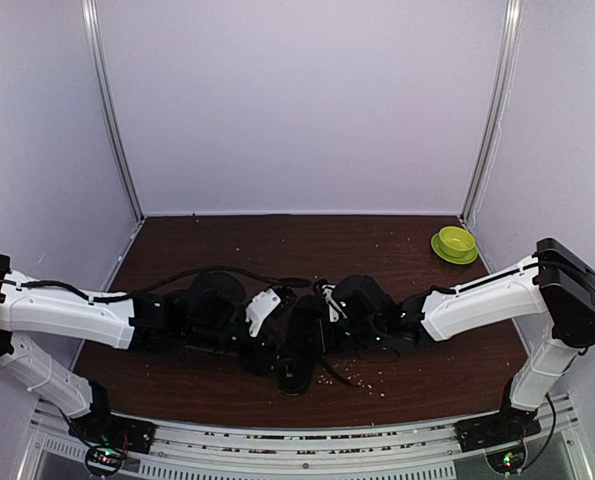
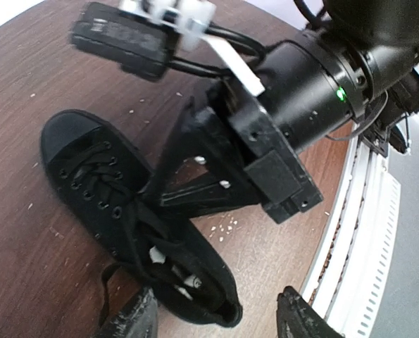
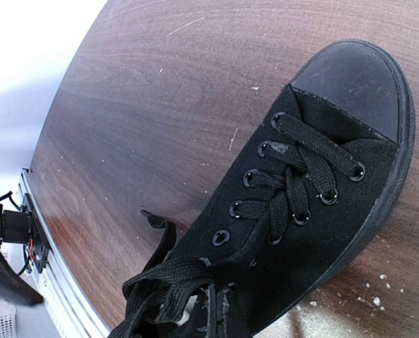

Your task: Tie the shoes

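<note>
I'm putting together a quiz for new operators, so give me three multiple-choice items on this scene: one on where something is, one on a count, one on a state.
1. Where on the table does the green bowl sit?
A. near left corner
B. far right corner
C. middle of the near edge

2. How many shoes are in view?
A. one
B. two
C. three

3. How do the jaws of the left gripper stand?
A. shut on a lace
B. shut on the bowl
C. open

Key:
1 B, the top view shows the bowl at the back on the right.
2 A, every view shows only a single black sneaker.
3 C, the left wrist view shows the jaws wide apart.
</note>
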